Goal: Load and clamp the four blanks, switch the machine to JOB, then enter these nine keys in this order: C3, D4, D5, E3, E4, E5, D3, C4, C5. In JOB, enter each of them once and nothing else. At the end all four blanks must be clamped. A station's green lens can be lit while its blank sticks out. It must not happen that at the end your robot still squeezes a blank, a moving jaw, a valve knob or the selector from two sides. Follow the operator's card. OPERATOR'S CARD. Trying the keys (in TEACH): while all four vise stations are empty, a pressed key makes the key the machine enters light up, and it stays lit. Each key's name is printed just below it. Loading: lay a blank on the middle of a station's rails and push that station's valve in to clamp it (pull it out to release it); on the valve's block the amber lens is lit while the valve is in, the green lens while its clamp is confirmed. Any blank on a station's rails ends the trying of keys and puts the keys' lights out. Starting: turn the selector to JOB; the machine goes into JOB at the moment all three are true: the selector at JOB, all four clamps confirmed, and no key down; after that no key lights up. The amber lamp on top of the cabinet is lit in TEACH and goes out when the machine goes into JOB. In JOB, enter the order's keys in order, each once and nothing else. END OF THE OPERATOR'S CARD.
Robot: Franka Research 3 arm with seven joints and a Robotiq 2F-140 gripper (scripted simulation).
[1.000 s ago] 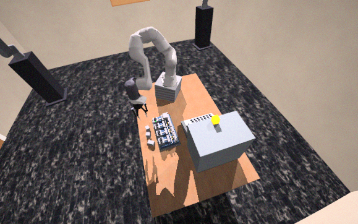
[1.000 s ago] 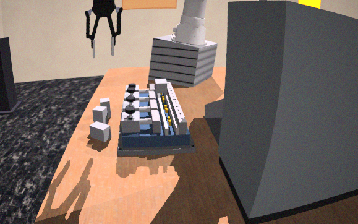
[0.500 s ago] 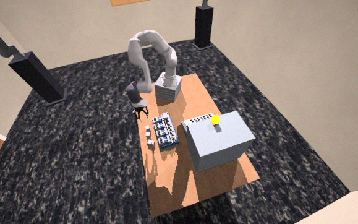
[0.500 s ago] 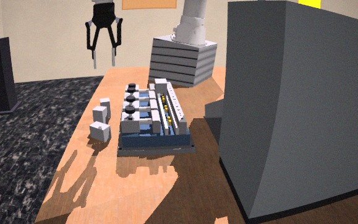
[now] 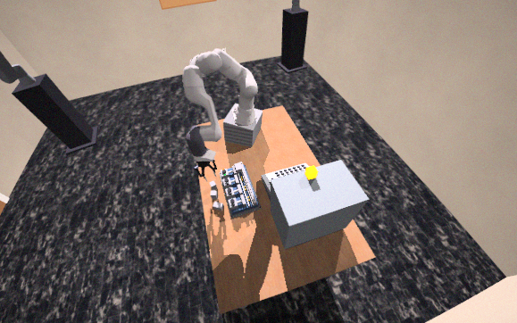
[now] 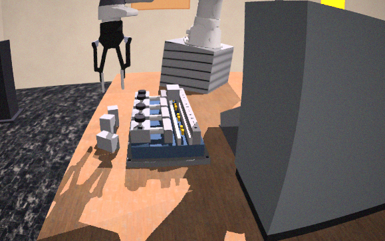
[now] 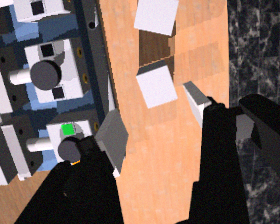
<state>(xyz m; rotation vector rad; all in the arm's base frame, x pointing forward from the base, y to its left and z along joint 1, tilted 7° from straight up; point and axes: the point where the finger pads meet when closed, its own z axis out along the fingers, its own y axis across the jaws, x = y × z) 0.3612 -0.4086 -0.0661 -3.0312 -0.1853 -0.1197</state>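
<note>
Gripper [image 5: 206,175] [image 6: 112,89] [image 7: 154,110]: partly open, grasping nothing.
Three loose blanks [image 5: 213,193] [image 6: 107,123] [image 7: 156,86] stand beside the vise unit [image 5: 245,210] [image 6: 168,151] [image 7: 93,47]; amber lamp [image 5: 312,172] [image 6: 332,4] lit.

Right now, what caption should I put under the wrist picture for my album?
Open claw above the table, two white blanks nearby.

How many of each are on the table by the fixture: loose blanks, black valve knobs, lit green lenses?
Loose blanks: 3
Black valve knobs: 4
Lit green lenses: 1
Total: 8
</note>
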